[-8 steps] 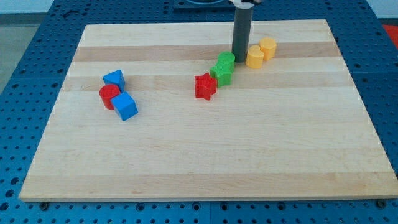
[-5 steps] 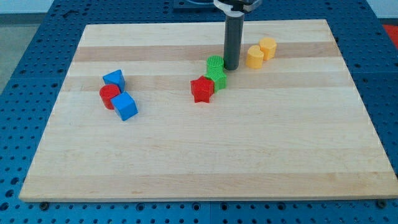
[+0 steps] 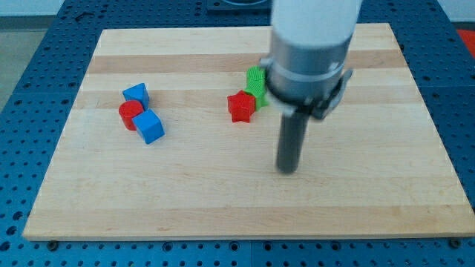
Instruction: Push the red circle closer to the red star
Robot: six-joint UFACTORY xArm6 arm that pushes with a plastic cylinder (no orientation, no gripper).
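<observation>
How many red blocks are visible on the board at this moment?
2. The red circle sits between two blue blocks at the view's left; the red star is near centre. The arm may hide other blocks.

The wooden board (image 3: 185, 193) is pale, with lighter and darker stripes of grain running left to right, and it lies on a blue table (image 3: 30, 89) dotted with rows of holes. At the left, the red circle (image 3: 130, 115) sits with a blue cube (image 3: 149, 127) and another blue block (image 3: 136, 94). Nearer the middle are the red star (image 3: 240, 107) and a bright green block (image 3: 256, 80). The rod is dark grey down to my tip (image 3: 287, 170), under a white and grey arm (image 3: 312, 44).
</observation>
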